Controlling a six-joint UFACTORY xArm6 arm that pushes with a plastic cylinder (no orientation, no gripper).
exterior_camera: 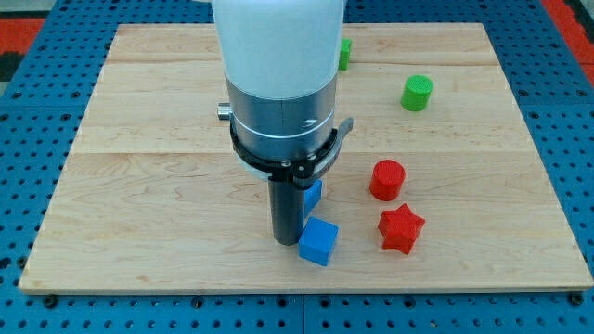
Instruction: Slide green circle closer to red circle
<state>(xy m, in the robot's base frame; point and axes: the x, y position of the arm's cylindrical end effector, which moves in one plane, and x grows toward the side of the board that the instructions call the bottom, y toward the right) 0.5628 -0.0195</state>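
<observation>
Green circle (417,93), a short cylinder, sits upper right on the bench (139,139), well above the red circle (387,179). It looks light, rigid, likely to slide; push its top side. No pincer here: my tip (286,239) rests beside the blue cube (317,242).

Board (158,139): pale wood planks, visible grain, smooth satin finish
Surround (28,93): blue perforated sheet, matt
Arm housing (277,42): white plastic, glossy; below it a brushed metal collar (278,111) with a black ring
Rod: dark, matt
Green circle (417,93), at 2 o'clock on the board: matt, plastic-looking
Red circle (387,179), red star (400,229), blue cube (317,242): same matt, smooth finish
</observation>
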